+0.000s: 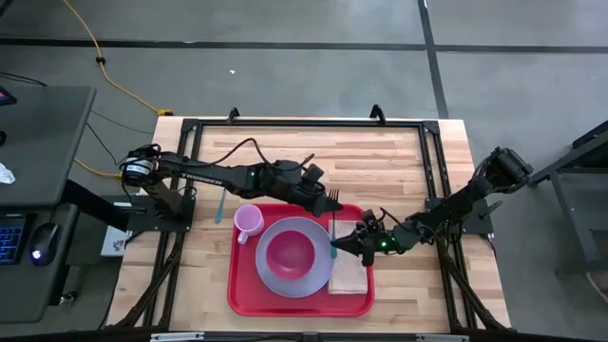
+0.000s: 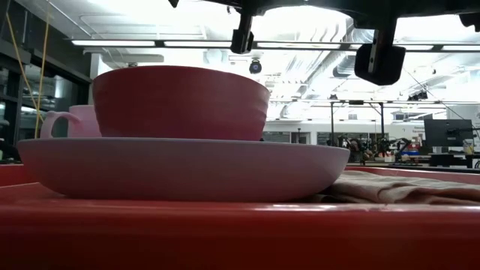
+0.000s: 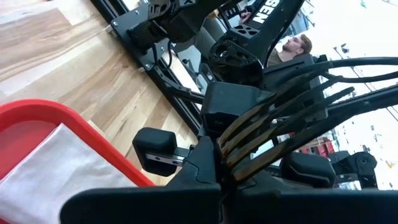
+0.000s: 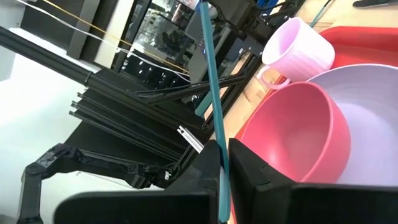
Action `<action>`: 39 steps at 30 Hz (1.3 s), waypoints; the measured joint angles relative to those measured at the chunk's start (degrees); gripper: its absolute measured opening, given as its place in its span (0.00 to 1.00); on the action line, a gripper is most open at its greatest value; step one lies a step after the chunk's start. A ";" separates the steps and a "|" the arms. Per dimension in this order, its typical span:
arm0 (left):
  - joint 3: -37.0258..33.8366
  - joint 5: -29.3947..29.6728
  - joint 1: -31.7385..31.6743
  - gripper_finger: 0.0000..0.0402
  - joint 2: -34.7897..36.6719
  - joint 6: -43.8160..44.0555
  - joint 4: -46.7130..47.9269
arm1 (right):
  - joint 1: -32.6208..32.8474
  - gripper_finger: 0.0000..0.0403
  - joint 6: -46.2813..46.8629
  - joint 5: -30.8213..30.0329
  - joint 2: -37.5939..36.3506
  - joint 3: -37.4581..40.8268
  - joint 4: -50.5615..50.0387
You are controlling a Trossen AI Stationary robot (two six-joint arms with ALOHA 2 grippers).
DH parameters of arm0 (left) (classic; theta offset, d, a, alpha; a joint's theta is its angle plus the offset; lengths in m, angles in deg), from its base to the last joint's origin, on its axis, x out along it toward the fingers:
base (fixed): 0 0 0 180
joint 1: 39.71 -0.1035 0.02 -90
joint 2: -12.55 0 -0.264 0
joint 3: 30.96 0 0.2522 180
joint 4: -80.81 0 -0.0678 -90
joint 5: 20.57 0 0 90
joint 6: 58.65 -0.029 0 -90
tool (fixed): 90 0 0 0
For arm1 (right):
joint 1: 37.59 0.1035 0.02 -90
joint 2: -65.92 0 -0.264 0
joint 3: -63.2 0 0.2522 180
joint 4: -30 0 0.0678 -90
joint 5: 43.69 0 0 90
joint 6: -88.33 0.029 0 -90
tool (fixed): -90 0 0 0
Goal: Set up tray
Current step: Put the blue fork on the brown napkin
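The red tray [image 1: 249, 296] lies on the wooden worktop [image 1: 399, 161] and already carries a lavender plate [image 1: 275, 275] with a pink bowl [image 1: 290, 253] on it, a pink mug [image 1: 248, 220] at the plate's far left, and a tan napkin [image 1: 350, 271] along the plate's right side, so the step in hand looks like placing the cutlery. The left gripper [image 1: 326, 195] hovers just past the tray's far edge, its fingers pinched narrowly on the neck of a teal-handled fork [image 3: 292, 121], whose tines jut out beyond the fingertips. The right gripper [image 1: 344, 244] sits over the napkin, fingers closed tight on the thin teal handle of the same fork, which runs along the plate's right rim toward the tray's far edge. Another teal utensil [image 1: 219, 204] lies on the worktop left of the tray, well away from either pair of fingers. The next move probably calls for parting the left fingers, leaving the fork to the right gripper.
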 joint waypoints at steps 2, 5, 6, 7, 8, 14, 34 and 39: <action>0.00 -0.25 0.00 0.05 0.00 -0.07 0.02 | 0.00 0.00 0.87 0.03 0.00 0.00 0.03; 0.00 -0.29 0.00 0.10 0.00 -0.49 0.32 | 0.00 0.00 1.51 0.03 0.00 0.00 0.11; -0.01 -0.11 0.00 0.12 0.00 -0.68 0.50 | 0.04 0.00 1.71 0.03 0.00 0.00 0.36; -0.07 -0.02 0.00 0.15 -0.01 -0.73 0.66 | 0.04 0.00 1.91 -0.02 0.00 -0.02 0.58; -0.07 0.05 0.00 0.18 -0.02 -0.79 0.69 | 0.04 0.00 1.96 -0.16 0.00 -0.03 0.60; -0.11 -0.60 0.11 0.29 -0.04 -0.66 0.23 | 0.00 0.00 1.94 -0.80 0.00 -0.04 0.92; -0.11 -3.82 0.06 0.42 -0.09 -0.43 -1.79 | 3.04 0.00 3.10 -6.21 -0.04 -0.07 -1.25; -0.11 -5.78 0.11 0.44 -0.09 -0.43 -0.96 | 3.50 0.00 3.20 -7.72 -0.04 -0.07 -1.20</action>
